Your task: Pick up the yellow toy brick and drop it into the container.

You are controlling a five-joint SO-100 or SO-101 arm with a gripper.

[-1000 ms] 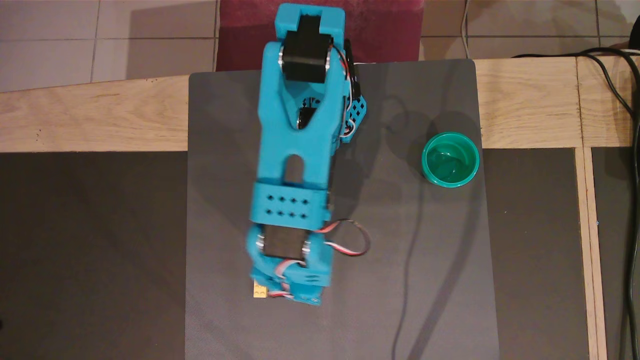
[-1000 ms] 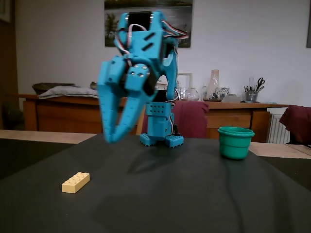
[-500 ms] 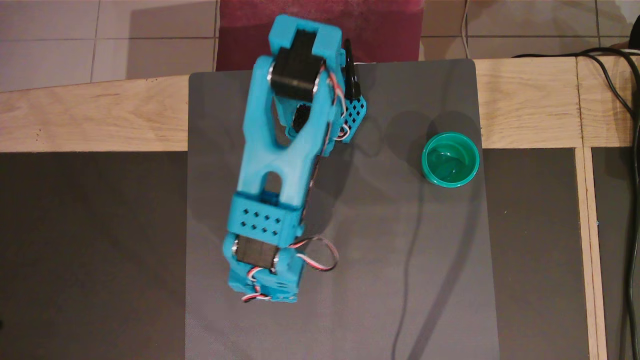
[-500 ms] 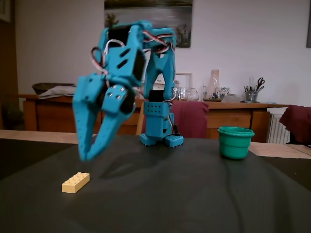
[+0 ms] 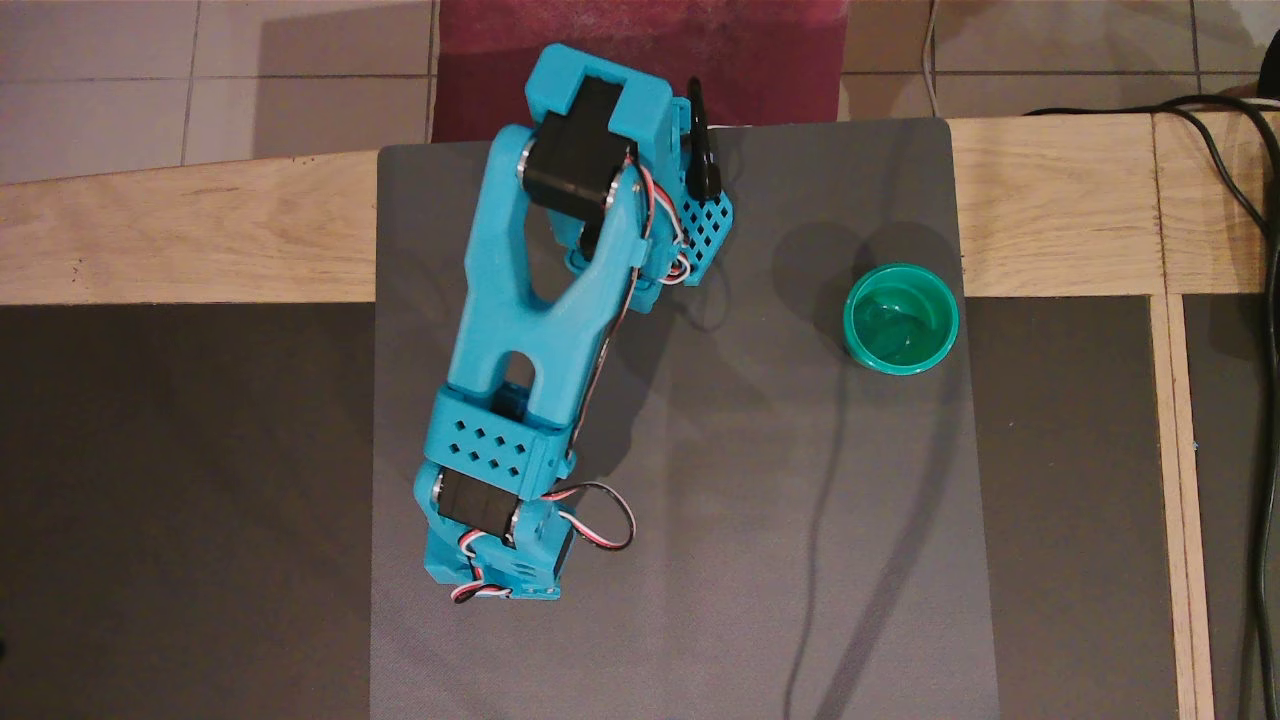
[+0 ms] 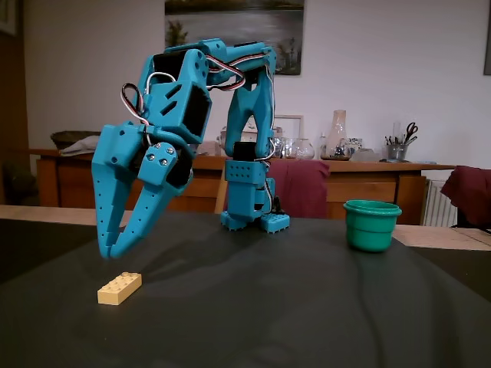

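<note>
Fixed view: one yellow toy brick [image 6: 120, 288] flat on the dark mat [image 6: 307, 307], untouched. One gripper [image 6: 112, 251] hangs just above, at its 12 o'clock, tips together, grasping nothing. One container [image 6: 372, 225] stands empty, well apart at 3 o'clock. Pick and drop both left
</note>
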